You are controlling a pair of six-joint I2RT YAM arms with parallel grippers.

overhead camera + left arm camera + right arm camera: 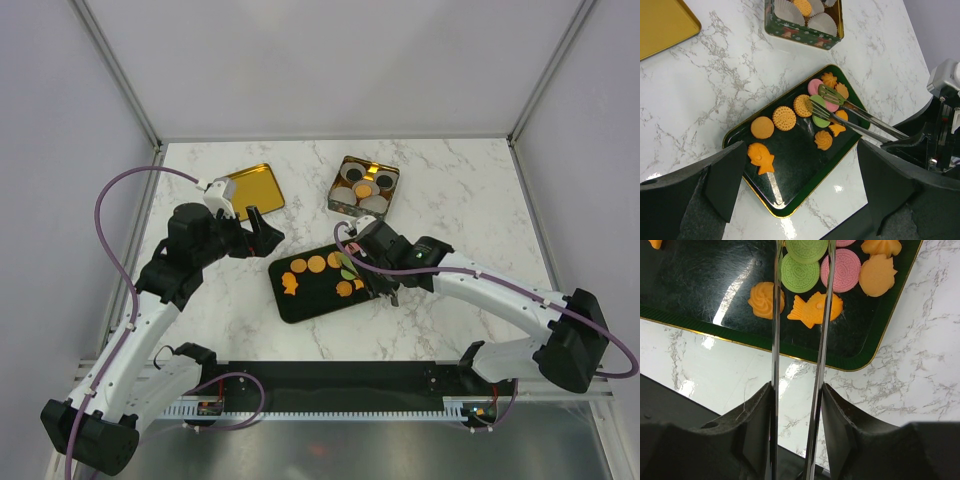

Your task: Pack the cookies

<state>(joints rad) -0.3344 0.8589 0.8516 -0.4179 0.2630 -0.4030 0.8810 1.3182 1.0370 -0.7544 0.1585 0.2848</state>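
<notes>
Marble table (450, 200) bears gold lid (250, 188), tin (800, 36), tray (315, 303).

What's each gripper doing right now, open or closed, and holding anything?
Left gripper: open, holding nothing.
Right gripper: closed on the tongs.

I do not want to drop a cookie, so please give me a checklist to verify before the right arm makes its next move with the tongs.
1. Grip on tool: right gripper shut on tongs, ok.
2. Aim: a green cookie lies between the tong blades, ok.
3. Pinch on that cookie: cannot tell.
4. Destination: an empty liner shows in the tin, ok.
5. Clearance: left gripper open, apart from the tray, ok.
</notes>
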